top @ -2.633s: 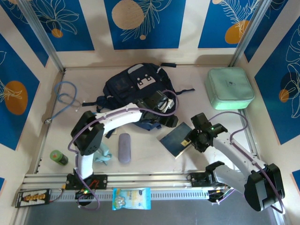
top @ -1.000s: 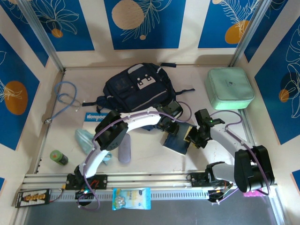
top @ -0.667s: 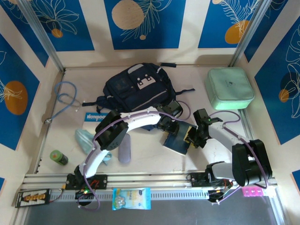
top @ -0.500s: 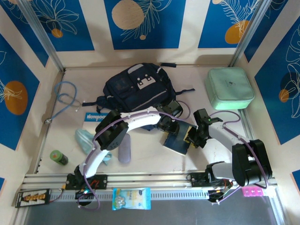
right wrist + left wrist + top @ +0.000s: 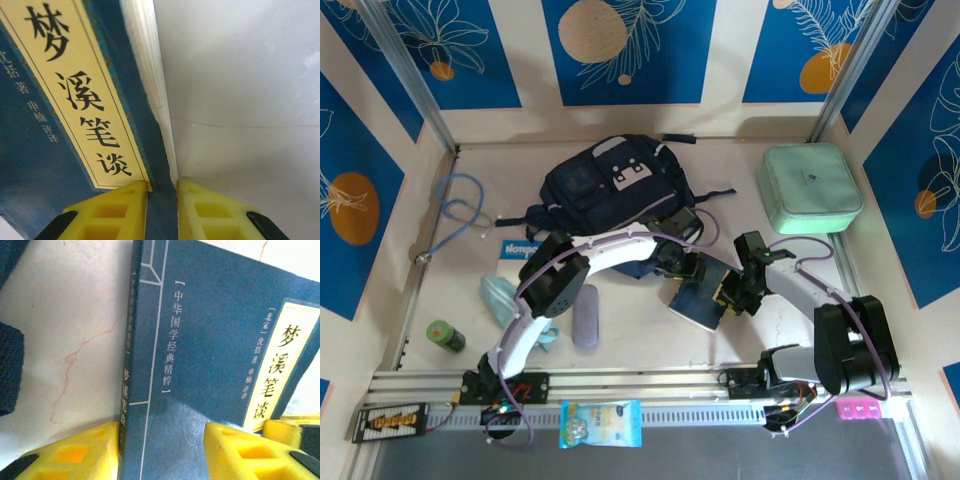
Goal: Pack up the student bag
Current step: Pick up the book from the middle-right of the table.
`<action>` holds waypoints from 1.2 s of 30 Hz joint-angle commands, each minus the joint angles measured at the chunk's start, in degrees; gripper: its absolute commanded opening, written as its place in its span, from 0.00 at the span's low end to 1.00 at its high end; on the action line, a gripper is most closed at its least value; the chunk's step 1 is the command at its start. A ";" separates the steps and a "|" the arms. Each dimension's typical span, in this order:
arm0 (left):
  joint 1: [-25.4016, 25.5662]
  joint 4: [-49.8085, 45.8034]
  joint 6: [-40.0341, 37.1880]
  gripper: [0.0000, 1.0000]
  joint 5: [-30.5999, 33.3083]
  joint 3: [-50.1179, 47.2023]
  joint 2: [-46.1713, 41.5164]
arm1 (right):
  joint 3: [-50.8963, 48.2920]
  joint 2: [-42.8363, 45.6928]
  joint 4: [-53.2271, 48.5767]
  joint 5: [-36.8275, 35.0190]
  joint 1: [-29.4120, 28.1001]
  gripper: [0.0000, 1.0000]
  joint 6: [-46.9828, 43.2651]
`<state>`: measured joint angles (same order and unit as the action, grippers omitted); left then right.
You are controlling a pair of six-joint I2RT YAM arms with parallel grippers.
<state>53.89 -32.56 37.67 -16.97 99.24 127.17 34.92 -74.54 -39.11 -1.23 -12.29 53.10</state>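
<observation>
Packing looks barely begun: jaws of the right arm clamp, and those of the left arm (image 5: 610, 247) still part open straddle, the dark blue yellow-labelled book (image 5: 698, 302) beside the navy fabric backpack (image 5: 605, 185), not yet inside.

Dark blue paperback book with yellow title strip (image 5: 698, 302) sits tilted at centre. Mint green rounded zip case (image 5: 810, 188) lies far right. Lilac oblong case (image 5: 585, 315) and small green bottle (image 5: 445, 336) lie near left, well apart.

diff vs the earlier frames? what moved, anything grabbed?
Left gripper swung right from the near edge of the student bag to the book, now straddling its spine. Right gripper stays on the book's page edge, fingers tight around it. Student bag, mint case, purple case unmoved.
</observation>
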 commanded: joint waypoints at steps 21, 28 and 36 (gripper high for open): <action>1.46 4.12 1.13 0.36 -10.87 -2.00 -4.85 | 3.44 -6.10 4.13 -0.51 0.01 0.17 -0.04; 1.56 3.23 0.76 0.36 -11.46 -1.18 -3.33 | 4.08 -6.76 4.13 -0.97 0.19 0.14 0.25; 1.35 1.42 -0.74 0.21 -7.65 -0.50 -4.74 | 4.13 -5.70 3.28 -1.46 0.74 0.15 0.03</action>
<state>54.02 -30.13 38.06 -23.79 96.86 123.35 39.07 -79.31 -41.36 -1.23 -11.97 53.17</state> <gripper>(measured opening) 0.231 0.146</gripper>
